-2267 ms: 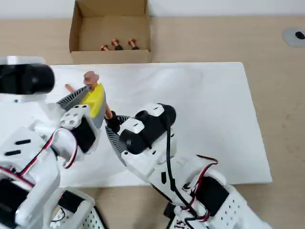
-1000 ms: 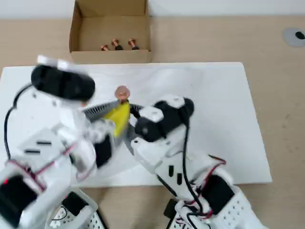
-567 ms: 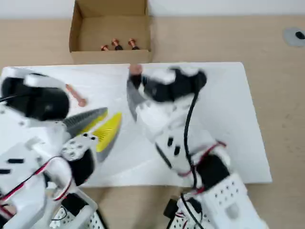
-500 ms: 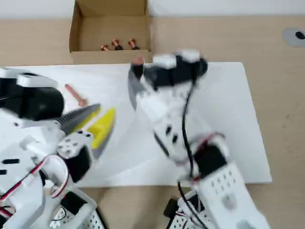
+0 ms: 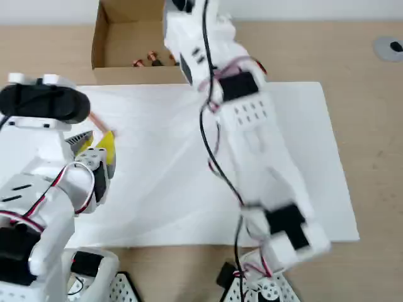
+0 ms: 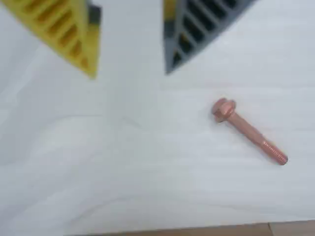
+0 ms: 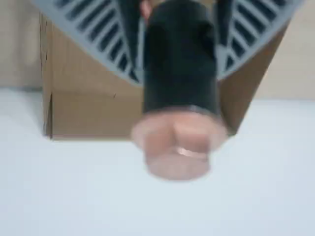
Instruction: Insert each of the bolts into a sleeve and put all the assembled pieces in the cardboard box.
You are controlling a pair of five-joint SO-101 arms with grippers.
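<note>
A loose copper bolt (image 6: 248,130) lies on the white sheet (image 6: 147,172), off to one side of my left gripper (image 6: 130,69), which hangs open above the sheet with nothing in it. From above, that gripper (image 5: 93,139) sits just near of the bolt (image 5: 94,119). My right gripper (image 7: 179,69) is shut on a black sleeve (image 7: 179,59) with a copper bolt head (image 7: 177,147) at its end. The cardboard box (image 7: 83,113) stands right behind it. My right arm (image 5: 214,56) stretches over the box (image 5: 110,38), which holds three assembled pieces (image 5: 153,58).
The white sheet (image 5: 271,145) covers the middle part of the wooden table (image 5: 365,126). A grey round disc (image 5: 388,47) sits at the far right. The arms' bases stand along the near edge.
My right arm has swung from the sheet's far edge up over the box, carrying the sleeved bolt. My left gripper has drawn back left, close to the loose bolt.
</note>
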